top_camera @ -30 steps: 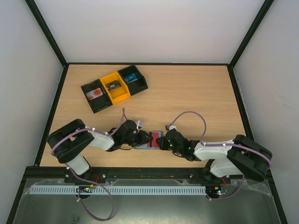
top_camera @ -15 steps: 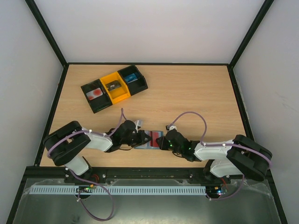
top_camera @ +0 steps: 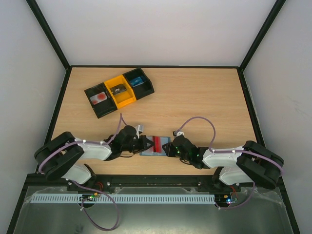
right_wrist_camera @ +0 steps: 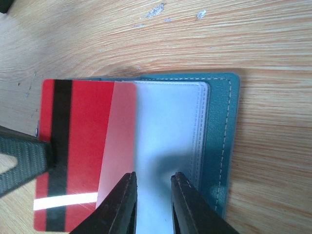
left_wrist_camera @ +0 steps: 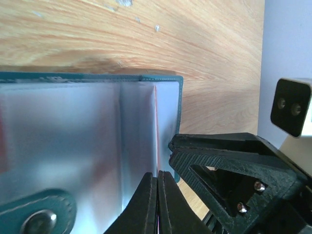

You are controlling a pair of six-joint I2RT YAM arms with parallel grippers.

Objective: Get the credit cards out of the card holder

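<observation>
1. Pinching the red card (right_wrist_camera: 73,126) by its outer edge, left gripper (left_wrist_camera: 157,185) clamped flat on it; card sitting half out of the card holder (right_wrist_camera: 219,146), near the front edge of the table (top_camera: 204,97).
2. Apparently pinning the holder down with the right gripper (right_wrist_camera: 153,183), jaws slightly apart, gripping nothing.
3. Needing a straight, level pull along the pocket (right_wrist_camera: 122,136), avoiding bending the card or dragging the holder.
</observation>
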